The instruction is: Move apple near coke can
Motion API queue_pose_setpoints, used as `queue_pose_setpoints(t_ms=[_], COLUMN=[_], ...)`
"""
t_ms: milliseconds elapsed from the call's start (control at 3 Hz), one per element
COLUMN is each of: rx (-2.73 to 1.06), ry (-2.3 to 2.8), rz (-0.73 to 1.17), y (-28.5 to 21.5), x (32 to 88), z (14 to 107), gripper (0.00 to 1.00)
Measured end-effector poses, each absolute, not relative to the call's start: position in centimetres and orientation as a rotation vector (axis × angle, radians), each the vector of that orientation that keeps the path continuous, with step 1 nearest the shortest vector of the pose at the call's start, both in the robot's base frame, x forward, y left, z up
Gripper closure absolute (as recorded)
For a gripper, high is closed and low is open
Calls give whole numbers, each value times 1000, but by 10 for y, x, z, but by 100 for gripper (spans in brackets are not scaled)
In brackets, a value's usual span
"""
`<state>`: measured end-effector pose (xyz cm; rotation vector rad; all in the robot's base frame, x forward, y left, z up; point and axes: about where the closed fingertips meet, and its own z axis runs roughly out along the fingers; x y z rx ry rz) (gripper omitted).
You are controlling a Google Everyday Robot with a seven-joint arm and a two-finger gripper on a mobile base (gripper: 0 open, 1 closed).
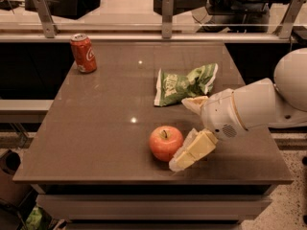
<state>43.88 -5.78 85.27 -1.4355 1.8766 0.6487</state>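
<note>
The red-orange apple (164, 143) sits upright near the front of the brown table (96, 128). The red coke can (83, 53) stands at the table's far left corner, far from the apple. My gripper (180, 135) comes in from the right and is open, just to the right of the apple. Its lower finger (191, 151) lies against the apple's lower right side near the tabletop. Its upper finger (194, 102) points left, above and behind the apple. The apple is not gripped.
A green-and-white chip bag (184, 83) lies behind the apple, right of centre. A glass rail with metal posts (167, 14) runs along the table's far edge. The table's front edge is close to the apple.
</note>
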Motion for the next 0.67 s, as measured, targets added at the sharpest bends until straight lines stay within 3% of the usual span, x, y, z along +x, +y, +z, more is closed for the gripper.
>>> queue_pose_setpoints(t_ms=[667], rx=[-1456], ry=[1796], rz=[689], y=[-49], x=[418], z=[865], gripper=[0])
